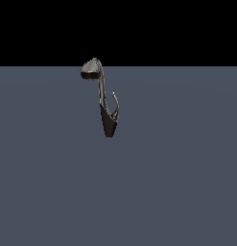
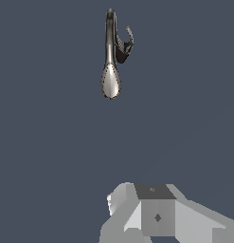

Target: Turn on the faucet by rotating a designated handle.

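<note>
The faucet (image 1: 101, 93) stands alone on the flat grey floor in the exterior view, with a tapered black base (image 1: 109, 124), a slim leaning stem and a rounded grey-bronze head (image 1: 91, 68). The handle (image 1: 115, 103) is a thin curved hook rising from the base on the exterior view's right. The wrist view looks at the faucet (image 2: 111, 80) from a distance, its handle (image 2: 129, 38) beside the stem. A pale blocky part of my gripper (image 2: 156, 213) fills that picture's edge, far from the faucet. No separate fingers can be made out. The arm is absent from the exterior view.
Plain blue-grey floor (image 1: 177, 182) surrounds the faucet on every side, meeting a black background at the far horizon. No other object shows.
</note>
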Controlling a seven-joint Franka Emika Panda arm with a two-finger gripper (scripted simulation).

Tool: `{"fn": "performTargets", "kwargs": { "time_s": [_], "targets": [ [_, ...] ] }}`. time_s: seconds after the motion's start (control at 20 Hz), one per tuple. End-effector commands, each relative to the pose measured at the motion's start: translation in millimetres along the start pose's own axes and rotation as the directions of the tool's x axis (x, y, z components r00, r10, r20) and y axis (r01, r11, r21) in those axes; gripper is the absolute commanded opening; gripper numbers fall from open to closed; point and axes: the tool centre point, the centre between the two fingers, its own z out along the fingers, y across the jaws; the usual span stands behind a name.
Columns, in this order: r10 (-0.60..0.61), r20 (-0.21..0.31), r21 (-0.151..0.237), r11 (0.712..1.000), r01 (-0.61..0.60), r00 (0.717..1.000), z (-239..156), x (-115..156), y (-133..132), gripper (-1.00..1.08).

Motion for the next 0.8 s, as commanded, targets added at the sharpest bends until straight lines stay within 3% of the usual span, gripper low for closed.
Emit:
{"fn": "performTargets", "kwargs": {
  "time_s": [0.0,0.45,0.75],
  "targets": [
    [0.0,0.0,0.0,1.0,0.0,1.0,0.0,0.0,0.0,-1.0],
    [0.022,-0.035,0.024,0.999,-0.021,0.999,-9.7,8.7,12.2,-1.0],
    [0.029,-0.031,0.028,0.999,-0.029,0.999,-8.8,10.9,11.0,-1.0]
  ]
}}
